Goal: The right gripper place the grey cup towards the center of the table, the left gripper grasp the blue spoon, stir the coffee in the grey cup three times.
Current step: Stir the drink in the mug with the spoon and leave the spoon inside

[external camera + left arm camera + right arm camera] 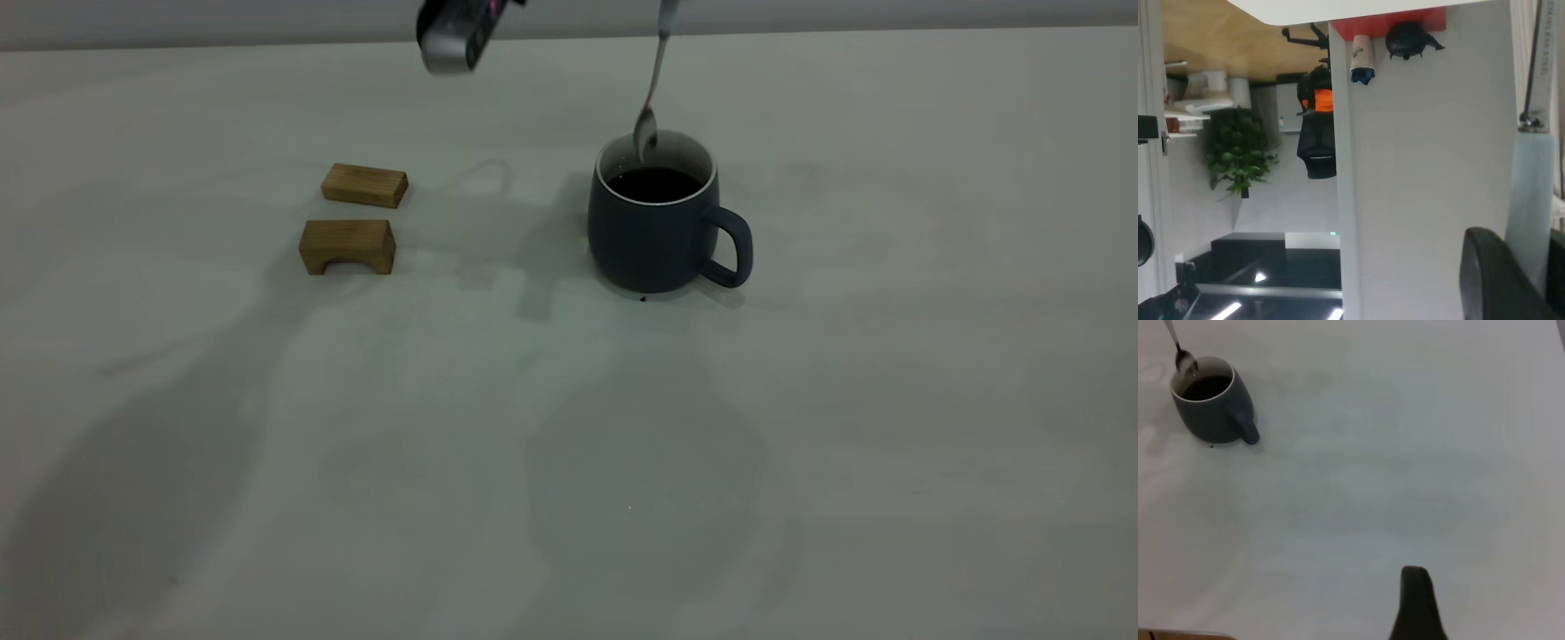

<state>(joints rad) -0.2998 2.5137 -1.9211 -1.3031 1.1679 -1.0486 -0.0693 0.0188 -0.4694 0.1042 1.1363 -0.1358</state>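
In the exterior view the pale tabletop (800,427) runs wide and bare to a grey wall at the back; the grey cup (656,224) stands near its middle with its handle toward the right arm's side, the coffee (654,184) dark inside, and two tan wooden blocks (356,218) lie well apart from it toward the left arm's side. The blue spoon (652,89) hangs tilted from the upper edge, its bowl at the cup's far rim, above the liquid; a black, silver-tipped part of the left arm (458,34) shows above the blocks. Open surface lies on every side of the cup. In the left wrist view the left end effector (1531,267) holds the spoon's pale handle (1531,193) between its dark fingers, with a room, a plant (1238,157) and a table edge behind. In the right wrist view the right end effector (1417,603) hovers over bare tabletop well apart from the cup (1210,403); only one dark finger shows, so its opening cannot be told.
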